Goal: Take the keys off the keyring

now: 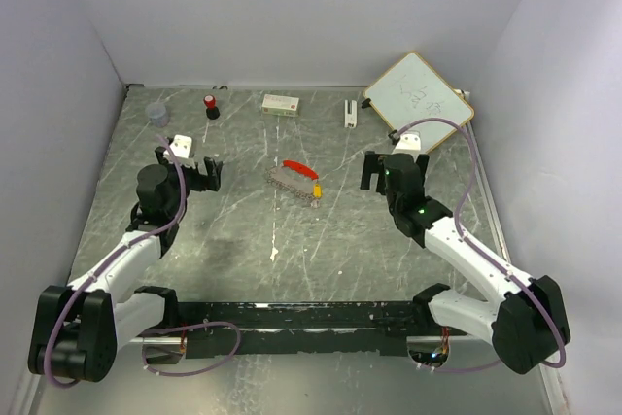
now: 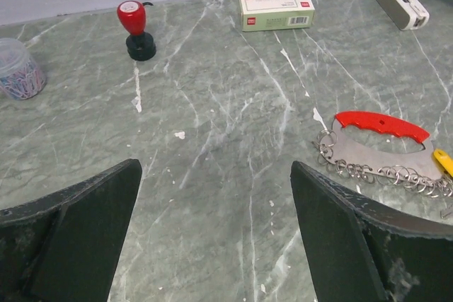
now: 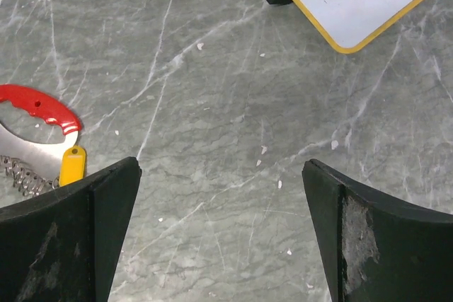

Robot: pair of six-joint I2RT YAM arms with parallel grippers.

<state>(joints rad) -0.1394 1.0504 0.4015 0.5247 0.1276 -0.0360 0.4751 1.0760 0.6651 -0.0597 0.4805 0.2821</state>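
The bunch lies in the middle of the table: a red-handled key holder with a flat silver plate, a small yellow-headed key, and a chain-like cluster of silvery rings, the keyring. In the left wrist view the red holder and keyring sit at the right. In the right wrist view the red holder, yellow key and keyring sit at the left. My left gripper is open and empty, left of the bunch. My right gripper is open and empty, right of it.
A red-capped black stamp, a clear tub of paper clips, a small white-green box and a white eraser line the back. A yellow-framed whiteboard lies at the back right. Walls close three sides.
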